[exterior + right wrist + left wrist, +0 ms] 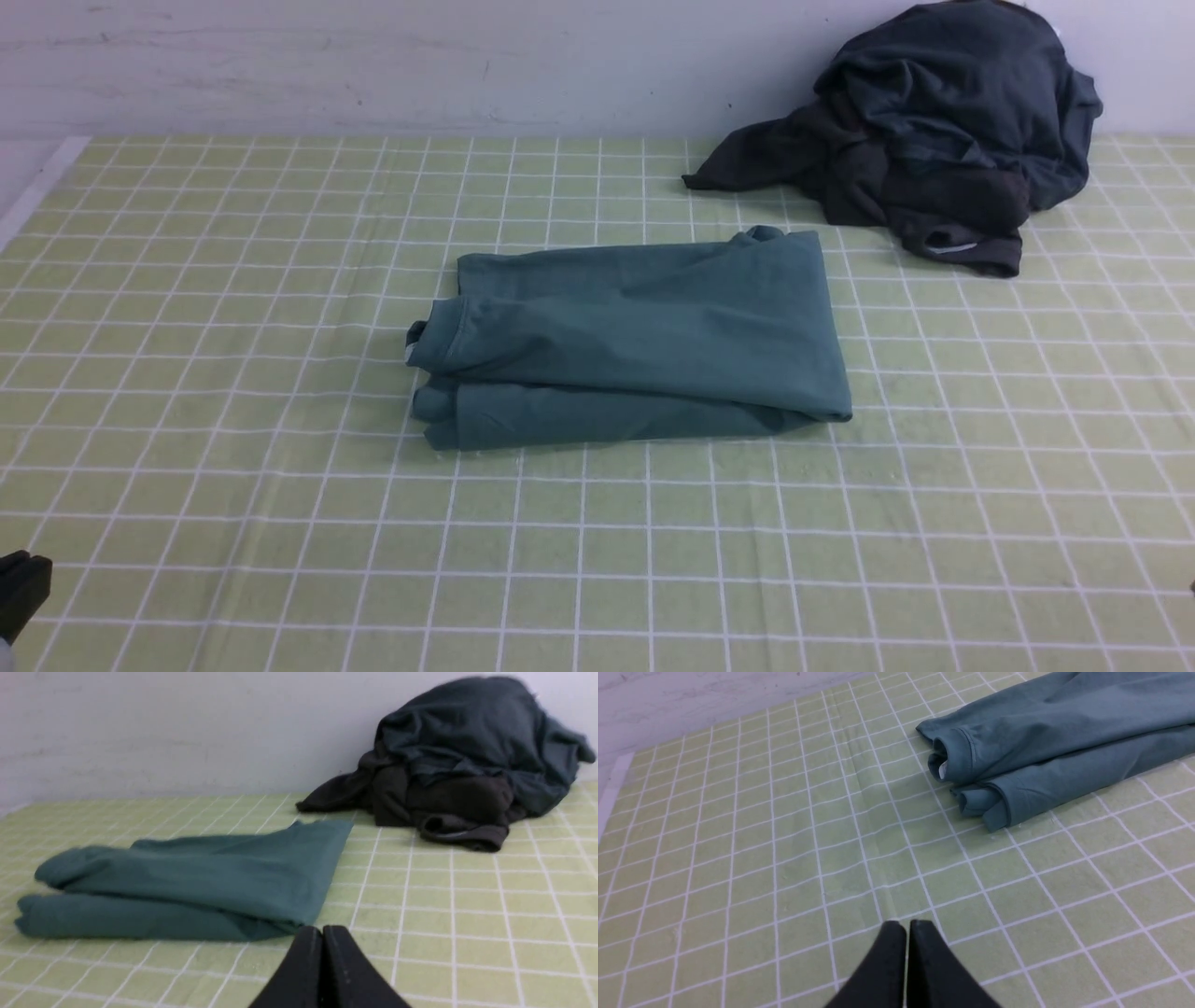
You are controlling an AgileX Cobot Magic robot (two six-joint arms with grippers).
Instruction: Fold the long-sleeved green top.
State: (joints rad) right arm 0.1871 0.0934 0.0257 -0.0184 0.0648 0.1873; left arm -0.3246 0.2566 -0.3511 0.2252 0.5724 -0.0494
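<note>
Both tools, the left tool (906, 926) and the right tool (322, 931), are closed and empty, hanging clear of the green long-sleeved top (635, 341), which lies folded mid-worktop (233, 392), apparently finished; a dark clothes pile (934, 131) sits behind.

- Left pincer (21, 583) cut off at front view's 8 o'clock edge.
- Green top (1045, 751) cropped in left wrist view.
- Dark clothes pile (934, 131) clipped at 1 o'clock.
</note>
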